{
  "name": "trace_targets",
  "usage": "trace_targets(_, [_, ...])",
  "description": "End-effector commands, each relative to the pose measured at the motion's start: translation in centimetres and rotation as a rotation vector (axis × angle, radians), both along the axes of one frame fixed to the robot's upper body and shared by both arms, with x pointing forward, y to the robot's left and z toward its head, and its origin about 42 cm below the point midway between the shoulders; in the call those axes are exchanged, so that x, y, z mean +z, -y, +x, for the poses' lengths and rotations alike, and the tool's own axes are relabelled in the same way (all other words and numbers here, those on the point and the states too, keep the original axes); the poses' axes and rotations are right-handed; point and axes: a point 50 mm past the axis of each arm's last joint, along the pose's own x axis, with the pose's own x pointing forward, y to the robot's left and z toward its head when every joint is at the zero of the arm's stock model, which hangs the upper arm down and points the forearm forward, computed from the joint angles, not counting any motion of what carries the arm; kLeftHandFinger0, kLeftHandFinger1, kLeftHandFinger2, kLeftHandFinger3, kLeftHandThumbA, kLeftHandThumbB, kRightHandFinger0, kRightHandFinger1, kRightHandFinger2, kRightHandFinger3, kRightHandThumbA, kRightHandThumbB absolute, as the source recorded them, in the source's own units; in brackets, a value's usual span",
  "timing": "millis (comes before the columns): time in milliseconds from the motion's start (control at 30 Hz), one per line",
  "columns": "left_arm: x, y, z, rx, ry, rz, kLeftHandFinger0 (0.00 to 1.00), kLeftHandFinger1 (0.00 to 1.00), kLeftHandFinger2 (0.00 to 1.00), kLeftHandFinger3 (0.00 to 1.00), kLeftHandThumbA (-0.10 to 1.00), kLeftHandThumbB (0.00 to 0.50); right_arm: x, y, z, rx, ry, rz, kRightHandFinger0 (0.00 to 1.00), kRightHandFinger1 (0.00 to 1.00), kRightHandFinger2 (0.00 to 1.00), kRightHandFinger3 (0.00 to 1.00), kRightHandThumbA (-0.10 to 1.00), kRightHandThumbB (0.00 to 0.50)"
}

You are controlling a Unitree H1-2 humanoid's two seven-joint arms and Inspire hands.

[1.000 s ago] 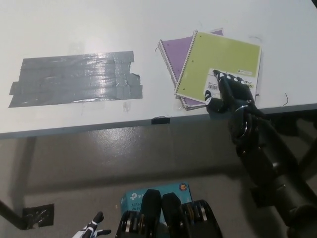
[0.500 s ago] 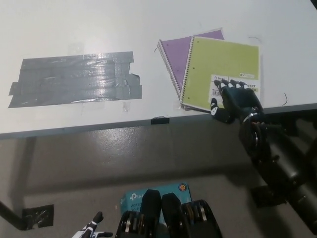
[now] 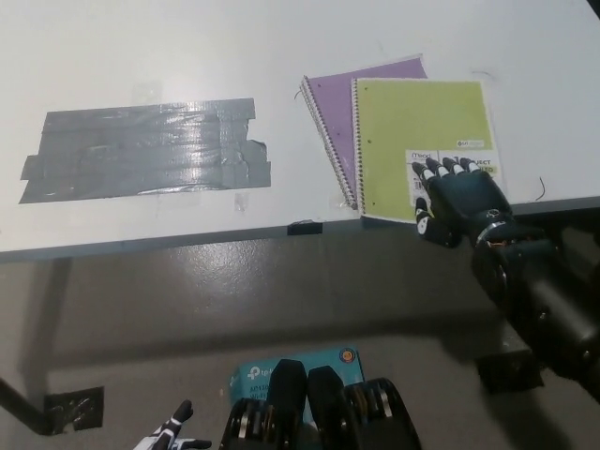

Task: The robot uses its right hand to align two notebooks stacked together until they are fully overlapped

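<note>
On the near corner of the green notebook (image 3: pixel 420 141), the black right hand (image 3: pixel 461 197) lies flat, fingers spread, gripping nothing, probably pressing to slide it over the purple notebook (image 3: pixel 339 105) poking out underneath, so not aligned yet.

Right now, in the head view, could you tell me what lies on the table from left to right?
Grey tape patch → purple notebook → green notebook → right hand, resting on the green notebook's near right corner.
</note>
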Motion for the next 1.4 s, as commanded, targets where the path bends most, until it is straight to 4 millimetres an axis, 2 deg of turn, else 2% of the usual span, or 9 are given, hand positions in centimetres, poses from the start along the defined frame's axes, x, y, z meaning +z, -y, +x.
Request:
trace_targets(0, [0.9,-0.6,0.0,-0.020,0.041,0.015,0.63,0.69,0.74,1.00,1.00,0.469,-3.7,3.2,-0.9,0.005,-0.212,-0.132,1.00,1.00,1.00,1.00,1.00,0.455])
trace_targets(100, [0.9,-0.7,-0.1,-0.020,0.039,0.021,0.64,0.69,0.75,1.00,1.00,0.496,-2.6,3.1,-0.2,0.011,-0.195,-0.131,1.00,1.00,1.00,1.00,1.00,0.453])
trace_targets(267, [0.8,-0.5,-0.3,-0.015,0.029,0.026,0.63,0.67,0.74,1.00,1.00,0.470,-0.5,2.8,1.8,-0.001,-0.146,-0.109,1.00,1.00,1.00,1.00,1.00,0.500])
trace_targets(433, [0.7,-0.5,-0.2,-0.016,0.033,0.017,0.64,0.69,0.74,1.00,1.00,0.452,2.9,1.8,4.1,-0.041,-0.095,-0.048,1.00,1.00,1.00,1.00,1.00,0.488])
trace_targets(600, [1.0,-0.5,-0.1,-0.017,0.036,0.020,0.66,0.69,0.74,1.00,1.00,0.457,4.5,0.6,4.8,-0.029,-0.077,-0.008,1.00,1.00,1.00,1.00,1.00,0.496])
trace_targets(933, [0.9,-0.5,0.0,-0.029,0.040,0.028,0.59,0.65,0.74,1.00,1.00,0.492,2.2,-3.1,2.9,0.133,-0.085,-0.046,1.00,1.00,1.00,1.00,1.00,0.500])
trace_targets(1033, [1.1,-0.3,0.1,-0.035,0.043,0.023,0.60,0.67,0.74,1.00,1.00,0.481,1.4,-3.9,2.2,0.192,-0.096,-0.060,1.00,1.00,1.00,1.00,1.00,0.500])
trace_targets(1067, [1.1,-0.3,0.2,-0.032,0.040,0.014,0.63,0.69,0.75,1.00,1.00,0.445,1.2,-4.2,2.1,0.220,-0.095,-0.074,1.00,1.00,1.00,1.00,1.00,0.500])
trace_targets(1367, [1.3,-0.4,0.4,-0.042,0.049,0.025,0.62,0.69,0.74,1.00,1.00,0.468,1.3,-3.0,2.3,0.256,-0.065,-0.163,1.00,1.00,1.00,1.00,1.00,0.499])
